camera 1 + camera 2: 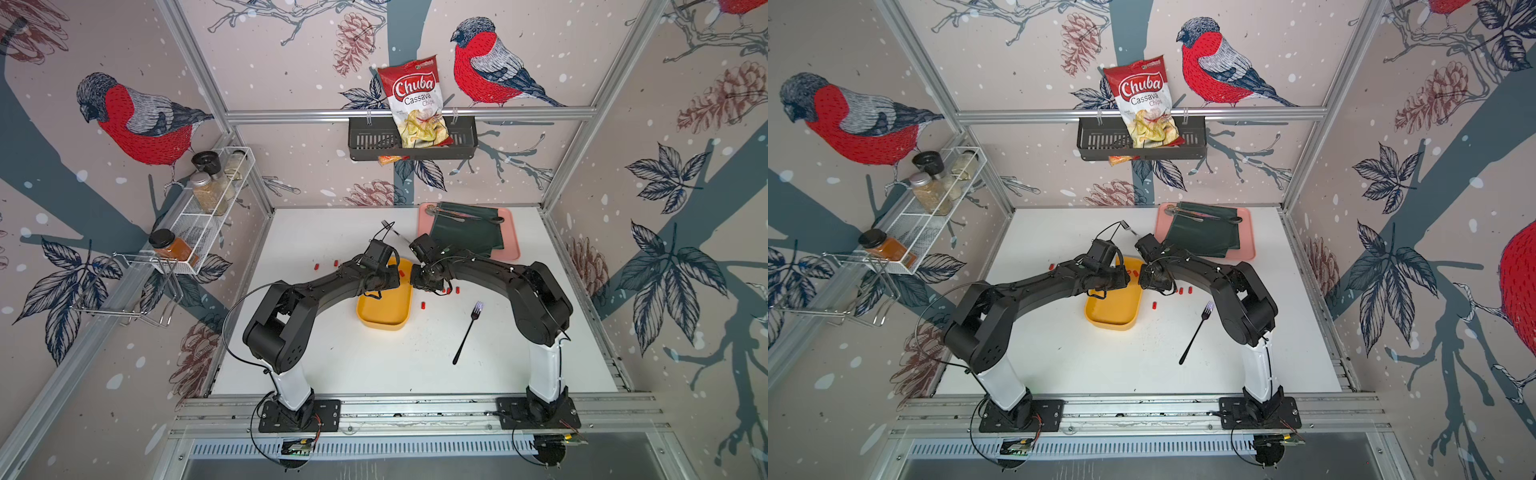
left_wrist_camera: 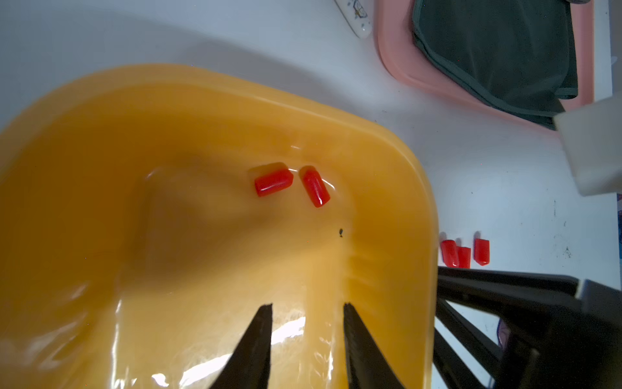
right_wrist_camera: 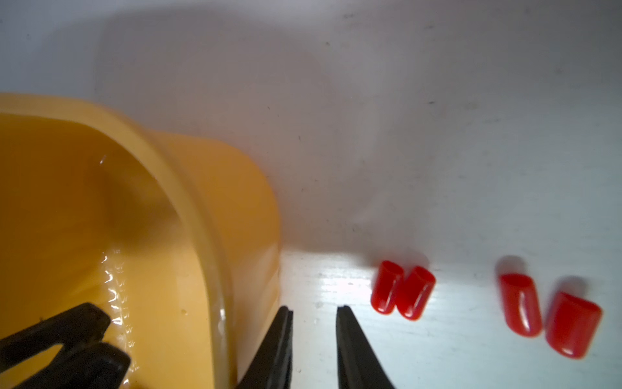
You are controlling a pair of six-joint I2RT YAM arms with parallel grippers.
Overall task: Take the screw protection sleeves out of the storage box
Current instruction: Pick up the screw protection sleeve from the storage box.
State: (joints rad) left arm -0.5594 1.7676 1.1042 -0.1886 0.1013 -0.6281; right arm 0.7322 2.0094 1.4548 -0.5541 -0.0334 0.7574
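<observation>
Hovering inside storage box (image 2: 101,202), left gripper (image 2: 307,306) jaws parted, empty. Two screw protection sleeves (image 2: 273,182) just ahead of tips: advance, straddle nearer one across width, pinch gently. Right gripper (image 3: 315,308) parted, empty, just outside box wall; four sleeves (image 3: 387,286) already out beside it.

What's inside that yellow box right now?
Two red sleeves lie on the yellow box floor, just ahead of the open left gripper. The arms cover part of the box in both top views, so others may be hidden.
</observation>
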